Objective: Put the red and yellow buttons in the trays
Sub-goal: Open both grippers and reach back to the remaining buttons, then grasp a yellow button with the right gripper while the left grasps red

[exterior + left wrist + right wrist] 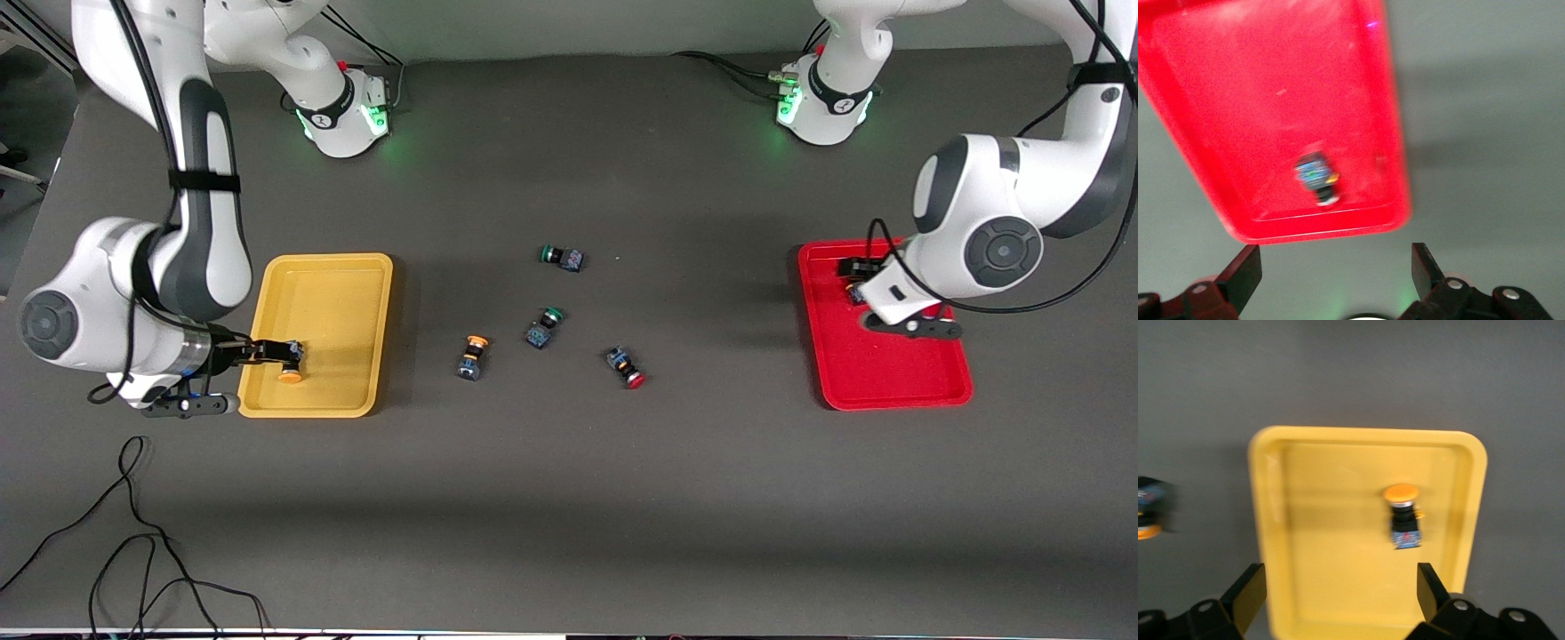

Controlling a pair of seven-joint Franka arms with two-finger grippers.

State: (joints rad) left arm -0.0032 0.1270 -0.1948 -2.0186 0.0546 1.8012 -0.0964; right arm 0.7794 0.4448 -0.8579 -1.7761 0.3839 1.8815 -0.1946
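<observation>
On the dark counter [569,498] the yellow tray [356,276] lies toward the right arm's end and the red tray [889,382] toward the left arm's end, well apart, with loose buttons scattered between them. One yellow button [1403,513] lies inside the yellow tray, orange cap and blue square back both clear in the right wrist view; the right gripper [267,351] hangs over that tray's edge with its jaws spread wide and nothing between them. One button [1315,177] lies in the red tray near a corner (its cap colour is too blurred to tell in the left wrist view, and in the front view the arm covers most of it). The left gripper [1336,273] sits above that tray's rim, jaws parted and released, holding nothing. Out on the bare counter, a second yellow button [472,356] lies nearest the yellow tray, and a red button [626,367] lies toward the red tray's end, both about equally near the front camera. Two green-capped buttons rest among them: one green button [542,327] between the yellow and red ones and slightly farther from the camera, another green button [562,257] farther still.
</observation>
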